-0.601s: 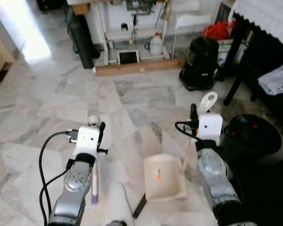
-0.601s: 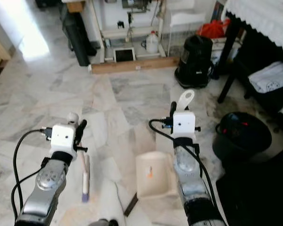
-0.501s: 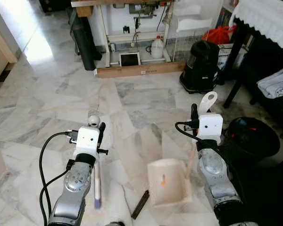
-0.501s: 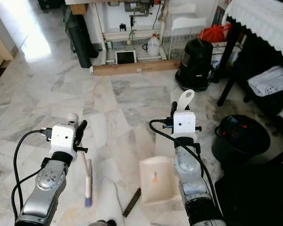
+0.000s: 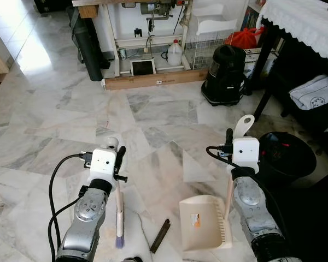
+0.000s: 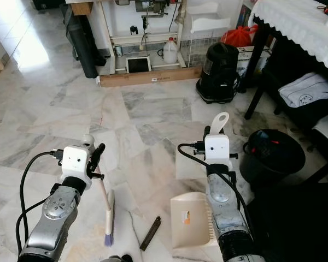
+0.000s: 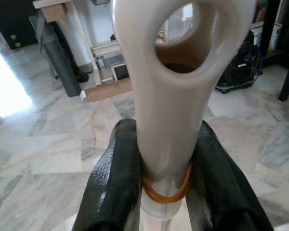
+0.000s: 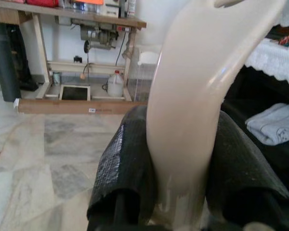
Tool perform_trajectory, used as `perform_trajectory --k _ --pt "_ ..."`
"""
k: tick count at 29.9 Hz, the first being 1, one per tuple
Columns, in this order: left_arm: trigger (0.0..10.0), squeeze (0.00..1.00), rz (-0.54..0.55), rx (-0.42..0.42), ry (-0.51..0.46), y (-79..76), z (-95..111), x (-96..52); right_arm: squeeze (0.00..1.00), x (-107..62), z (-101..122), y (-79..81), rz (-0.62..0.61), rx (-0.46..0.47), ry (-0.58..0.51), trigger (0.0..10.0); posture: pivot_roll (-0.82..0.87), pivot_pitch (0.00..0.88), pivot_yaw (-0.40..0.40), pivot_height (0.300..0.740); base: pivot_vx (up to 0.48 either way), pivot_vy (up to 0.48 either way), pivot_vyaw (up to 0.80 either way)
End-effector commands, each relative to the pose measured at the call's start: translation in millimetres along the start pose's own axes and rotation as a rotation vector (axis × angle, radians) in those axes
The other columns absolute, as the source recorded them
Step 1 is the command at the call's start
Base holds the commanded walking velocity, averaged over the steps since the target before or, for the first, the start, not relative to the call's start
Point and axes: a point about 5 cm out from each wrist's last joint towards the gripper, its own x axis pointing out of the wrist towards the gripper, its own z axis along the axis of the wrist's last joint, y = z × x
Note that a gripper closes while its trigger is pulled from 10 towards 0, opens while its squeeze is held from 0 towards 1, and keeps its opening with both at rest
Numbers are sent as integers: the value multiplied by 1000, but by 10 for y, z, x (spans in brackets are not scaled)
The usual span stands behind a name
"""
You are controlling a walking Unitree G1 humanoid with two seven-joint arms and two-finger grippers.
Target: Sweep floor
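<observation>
My left gripper (image 5: 118, 159) is shut on the beige handle of a hand brush (image 5: 119, 207), whose purple bristles (image 6: 107, 239) point down at the marble floor (image 5: 153, 125). In the left wrist view the black fingers (image 7: 114, 179) clamp the looped handle (image 7: 176, 96). My right gripper (image 5: 229, 143) is shut on the handle of a cream dustpan (image 5: 205, 224), which rests low on the floor beside the right arm. The right wrist view has that handle (image 8: 195, 101) between the pads (image 8: 125, 173). A small dark stick (image 5: 160, 243) lies on the floor between brush and dustpan.
A black bucket (image 5: 287, 155) sits close on the right. A black vacuum cleaner (image 5: 225, 76), a white jug (image 5: 175, 53) and a wooden plank (image 5: 153, 81) line the far wall. A dark table with a lace cloth (image 5: 300, 22) stands at the right.
The whole view has shifted with the camera. The dustpan has swung nearer to me and further right, beside the right arm. The brush's bristle end has moved a little to the right, and the dark stick is still in sight.
</observation>
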Motion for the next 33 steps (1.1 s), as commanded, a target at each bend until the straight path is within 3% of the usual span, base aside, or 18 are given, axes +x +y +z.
perform_trajectory --k 1,11,16,28,33 --pt "10000 0 6 -3 3 69 8 12 0 2 -17 -10 -10 2 -6 10000 78 146 34 740 0 0 0" --pt "10000 0 -2 -5 6 98 11 -23 0 -69 -267 7 -18 18 114 10000 94 161 45 740 0 0 0" --pt "10000 0 -11 -7 7 85 18 -26 0 -142 -429 52 -16 82 213 10000 98 166 48 740 0 0 0" --pt "10000 0 -17 -19 5 72 30 -20 0 -180 -518 80 -23 117 263 10000 94 167 46 740 0 0 0" --pt "10000 0 -11 -24 -10 63 54 -15 0 -123 -469 0 -55 115 224 10000 94 164 42 740 0 0 0"
